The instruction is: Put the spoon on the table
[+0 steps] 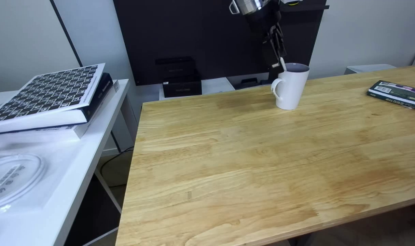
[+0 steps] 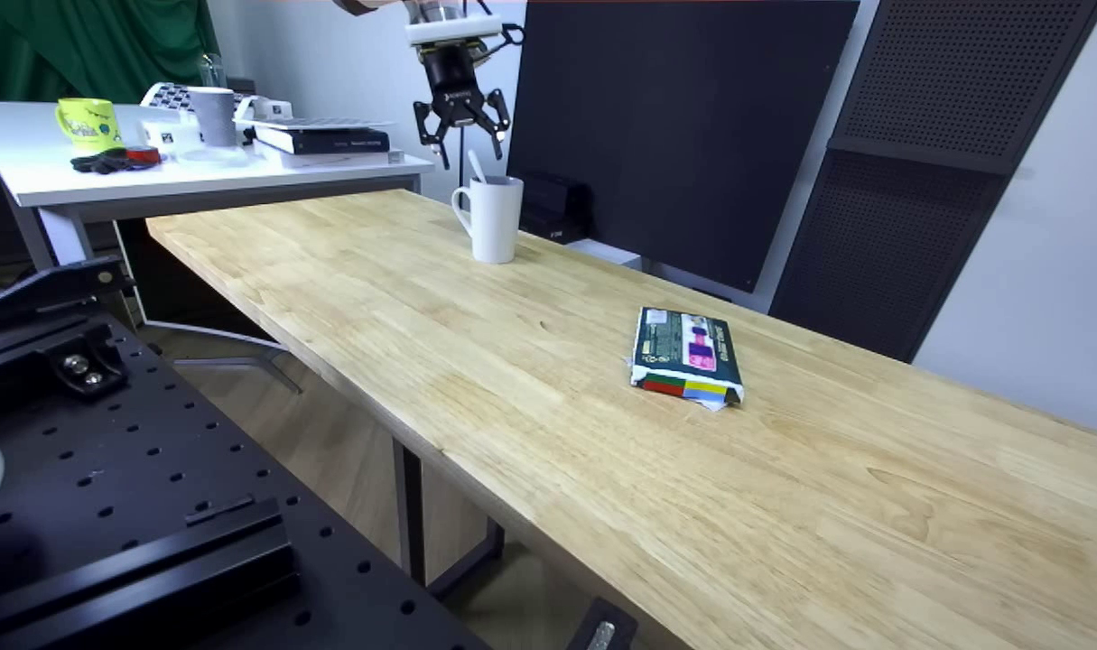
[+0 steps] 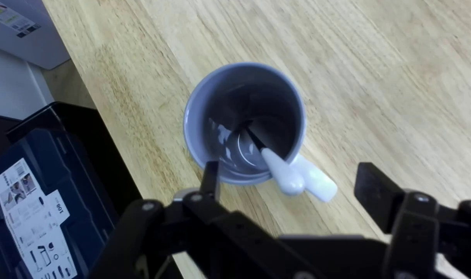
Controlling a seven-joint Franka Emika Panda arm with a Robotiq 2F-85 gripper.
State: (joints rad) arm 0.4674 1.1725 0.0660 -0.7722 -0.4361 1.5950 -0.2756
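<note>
The spoon (image 3: pixel 282 171) stands tilted in the white mug (image 1: pixel 292 89). Its pale handle leans out over the rim beside the mug's handle; its lower part is dark and its end is hidden inside the mug. The handle also shows in both exterior views (image 1: pixel 282 64) (image 2: pixel 477 166). The mug (image 2: pixel 497 221) stands upright on the light wooden table (image 1: pixel 227 164), near an edge. My gripper (image 2: pixel 472 161) is open and empty, pointing down above the mug. In the wrist view, its fingers (image 3: pixel 290 170) are wide apart on either side of the spoon handle, not touching it.
A dark green printed package (image 2: pixel 688 352) lies on the table away from the mug. A white side table (image 1: pixel 77 171) carries a patterned book (image 1: pixel 50 90). A black panel (image 2: pixel 674 135) stands behind the table. A dark toolbox (image 3: pixel 84 155) lies beyond the table edge.
</note>
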